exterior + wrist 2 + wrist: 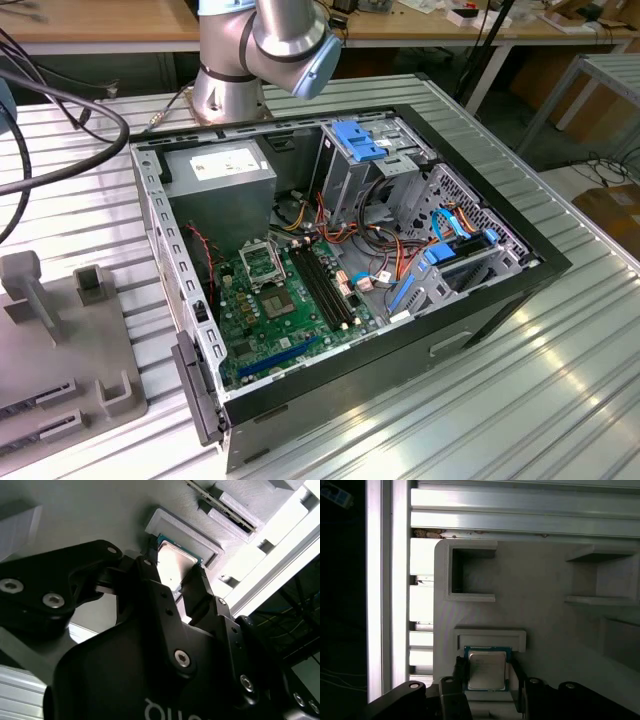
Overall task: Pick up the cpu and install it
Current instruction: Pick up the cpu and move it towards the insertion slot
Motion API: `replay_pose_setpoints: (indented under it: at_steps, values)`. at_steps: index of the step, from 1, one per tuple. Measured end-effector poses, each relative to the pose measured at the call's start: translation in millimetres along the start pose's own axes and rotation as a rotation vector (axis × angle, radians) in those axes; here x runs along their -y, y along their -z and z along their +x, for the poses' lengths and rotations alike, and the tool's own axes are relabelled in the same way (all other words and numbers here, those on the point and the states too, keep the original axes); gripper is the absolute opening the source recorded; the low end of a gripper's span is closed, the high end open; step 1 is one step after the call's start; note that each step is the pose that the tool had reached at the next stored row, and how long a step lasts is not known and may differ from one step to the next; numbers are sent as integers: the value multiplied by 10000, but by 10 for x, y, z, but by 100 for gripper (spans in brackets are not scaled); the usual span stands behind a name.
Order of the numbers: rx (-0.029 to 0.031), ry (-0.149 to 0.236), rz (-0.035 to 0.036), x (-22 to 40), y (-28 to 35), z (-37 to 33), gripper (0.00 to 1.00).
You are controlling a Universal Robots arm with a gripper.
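The cpu [486, 670] is a small silver-topped square with a thin green rim. It lies flat in a shallow pocket of a grey printed holder [490, 637]. In both wrist views my gripper [488, 676] straddles it, with a black finger [460, 669] pressed against each of two opposite edges. The chip [176, 564] sits level in its pocket between the fingertips [199, 580]. In the exterior view the open computer case [340, 250] lies on the table, and the square silver-grey socket [262, 263] sits on its green motherboard.
A grey fixture plate [60, 340] with raised blocks lies at the exterior view's left, beside the case. Black cables [70, 110] loop over the ribbed metal table. Memory slots [322, 285], a power-supply box [222, 175] and drive bays fill the case.
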State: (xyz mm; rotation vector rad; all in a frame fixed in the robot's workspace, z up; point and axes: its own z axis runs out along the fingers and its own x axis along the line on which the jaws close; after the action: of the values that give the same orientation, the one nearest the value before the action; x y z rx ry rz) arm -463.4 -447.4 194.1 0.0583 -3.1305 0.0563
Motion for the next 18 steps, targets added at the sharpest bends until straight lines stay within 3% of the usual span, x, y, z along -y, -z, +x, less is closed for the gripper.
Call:
replay_pose_setpoints:
  at_steps: [1, 12, 18]
  values:
    - [-1, 0, 1, 0, 1, 1, 51]
    - [-7, -7, 3, 0, 17, 0, 51]
    - [-22, -19, 2, 4, 14, -51, 51]
